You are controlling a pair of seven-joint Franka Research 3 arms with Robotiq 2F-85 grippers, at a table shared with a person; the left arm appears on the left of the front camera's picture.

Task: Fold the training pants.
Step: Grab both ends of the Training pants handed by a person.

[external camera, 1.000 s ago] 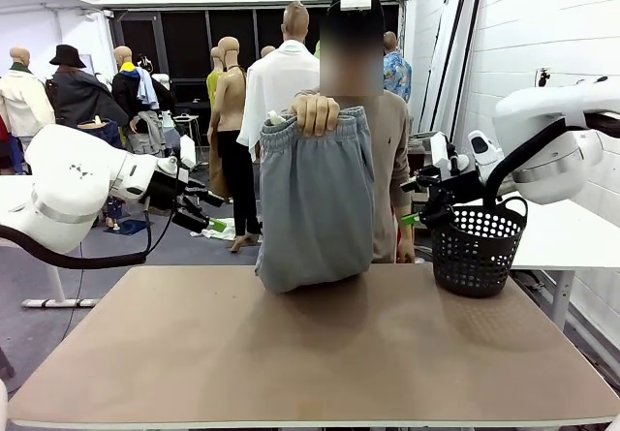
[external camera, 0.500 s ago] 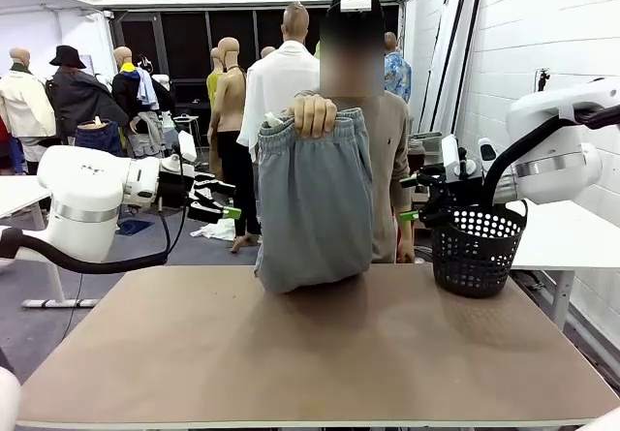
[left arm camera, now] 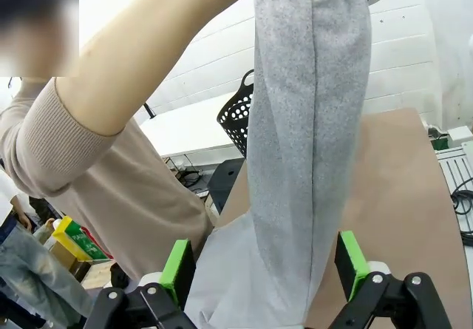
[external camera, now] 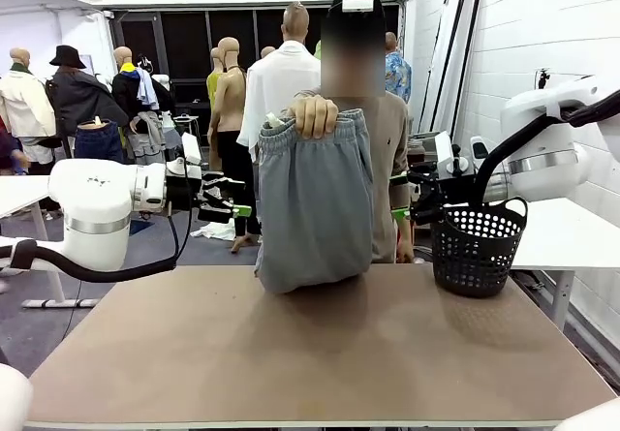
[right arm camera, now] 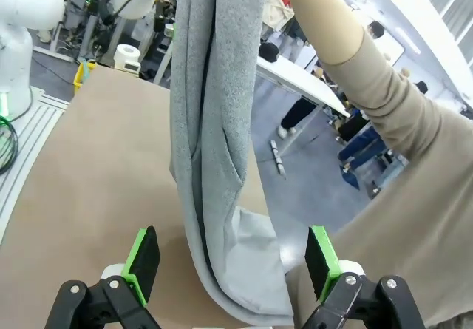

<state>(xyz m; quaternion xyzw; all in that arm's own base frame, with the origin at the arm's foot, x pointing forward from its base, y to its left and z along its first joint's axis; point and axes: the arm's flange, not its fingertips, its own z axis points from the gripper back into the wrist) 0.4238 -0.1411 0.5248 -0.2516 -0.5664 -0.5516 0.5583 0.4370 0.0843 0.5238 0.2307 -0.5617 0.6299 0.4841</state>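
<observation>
A person at the far side holds the light grey training pants [external camera: 315, 199] up by the waistband with one hand [external camera: 315, 114]; their lower end rests bunched on the table [external camera: 310, 354]. My left gripper [external camera: 229, 199] hovers open just left of the pants, fingers pointing at them. From the right, my right gripper [external camera: 407, 197] stands open close to the pants' other side. In the left wrist view the pants [left arm camera: 310, 144] hang between the green pads of the left gripper [left arm camera: 264, 270], farther off. The right wrist view shows the pants [right arm camera: 214, 122] beyond the open right gripper [right arm camera: 233, 262].
A black perforated basket [external camera: 478, 247] stands on the table's far right, just below my right arm; it also appears as the basket [left arm camera: 238, 114] behind the pants. The person's arm [right arm camera: 355, 55] and torso are close behind the pants.
My left gripper has swung right and levelled toward the pants. The right gripper has shifted left, nearer the pants. The person and pants have stayed still.
</observation>
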